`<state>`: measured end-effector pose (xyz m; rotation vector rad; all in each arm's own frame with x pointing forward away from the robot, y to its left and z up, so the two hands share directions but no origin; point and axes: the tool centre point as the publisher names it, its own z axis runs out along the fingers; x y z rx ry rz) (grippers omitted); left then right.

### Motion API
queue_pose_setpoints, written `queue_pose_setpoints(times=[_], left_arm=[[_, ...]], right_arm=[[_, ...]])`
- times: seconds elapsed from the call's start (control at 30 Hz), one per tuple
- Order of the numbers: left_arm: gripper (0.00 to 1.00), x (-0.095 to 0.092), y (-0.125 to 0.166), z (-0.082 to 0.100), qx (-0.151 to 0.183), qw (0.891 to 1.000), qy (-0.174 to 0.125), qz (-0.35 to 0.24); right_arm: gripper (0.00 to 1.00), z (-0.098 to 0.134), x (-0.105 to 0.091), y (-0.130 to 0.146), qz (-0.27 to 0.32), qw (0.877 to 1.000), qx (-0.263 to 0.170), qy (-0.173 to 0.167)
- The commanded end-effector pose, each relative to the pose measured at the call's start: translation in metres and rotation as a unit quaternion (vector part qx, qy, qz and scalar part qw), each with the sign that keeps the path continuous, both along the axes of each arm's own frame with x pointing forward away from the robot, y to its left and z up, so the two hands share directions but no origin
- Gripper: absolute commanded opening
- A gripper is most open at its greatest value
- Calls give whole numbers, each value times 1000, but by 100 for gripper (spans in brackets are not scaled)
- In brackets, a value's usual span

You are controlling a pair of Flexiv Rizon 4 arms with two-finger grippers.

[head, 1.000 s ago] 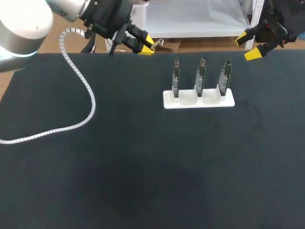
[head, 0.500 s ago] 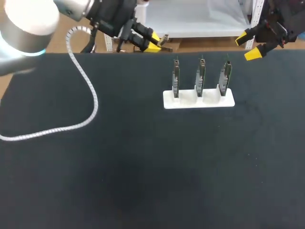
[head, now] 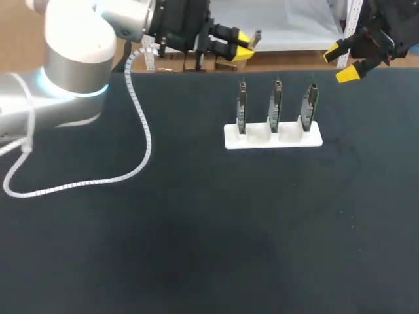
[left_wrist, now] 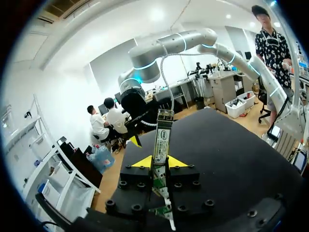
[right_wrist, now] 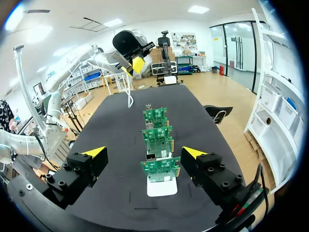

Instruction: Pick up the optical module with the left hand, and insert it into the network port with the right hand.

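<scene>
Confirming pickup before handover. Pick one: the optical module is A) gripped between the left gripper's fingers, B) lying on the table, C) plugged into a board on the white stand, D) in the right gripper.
A: the left wrist view shows the optical module clamped between the left gripper's yellow tips; the right gripper is open and empty.

Wide matte black counter (head: 196,235), flat and evenly lit, a few faint pale specks on its surface, straight far edge.

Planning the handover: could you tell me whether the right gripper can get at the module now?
Probably yes: the module sticks out free beyond the left gripper, the right gripper is open, and the boards seem clear of the path.
</scene>
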<state>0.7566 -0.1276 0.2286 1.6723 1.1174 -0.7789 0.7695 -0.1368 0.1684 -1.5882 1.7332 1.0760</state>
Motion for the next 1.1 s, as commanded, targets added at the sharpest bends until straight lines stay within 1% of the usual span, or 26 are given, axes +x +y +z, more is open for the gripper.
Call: queue_pose_setpoints(times=[0.03,0.07,0.17,0.23,0.27,0.3,0.33,0.4,0.43,0.87,0.9,0.97,1.0,1.1], left_arm=[[0,25,-28,-15,-37,999,17,-25],[0,27,-32,-17,-36,999,24,-28],[0,33,-42,-22,-38,998,30,-32],[0,38,-48,-24,-39,998,30,-32],[0,39,-51,-25,-48,998,27,-35],[0,41,-54,-25,-50,998,12,-42],[0,42,-56,-23,-43,998,2,-44],[0,44,-58,-14,-8,997,-43,-60],[0,42,-56,-10,9,996,-54,-65],[0,42,-56,-10,9,996,-54,-65],[0,41,-59,-10,-6,996,-56,-66],[0,40,-69,-12,-19,997,-43,-64],[0,39,-75,-13,-35,996,-42,-65],[0,35,-91,-18,-66,996,-23,-63]], right_arm=[[100,0,-2,0,-2,1000,-1,-2],[100,0,-2,0,-2,1000,-1,-2],[100,0,-2,0,-2,1000,-1,-2],[100,0,-2,0,-2,1000,-1,-2],[100,0,-2,0,-2,1000,-1,-2],[100,0,-2,0,-2,1000,-1,-2],[100,0,-2,0,-2,1000,-1,-2],[100,0,-2,0,-2,1000,-1,-2],[100,0,-2,0,-2,1000,-1,-2],[100,0,-2,0,-2,1000,-1,-2],[100,0,-2,0,-2,1000,-1,-2],[100,0,-2,0,-2,1000,-1,-2],[100,0,-2,0,-2,1000,-1,-2],[100,0,-2,0,-2,1000,-1,-2]])
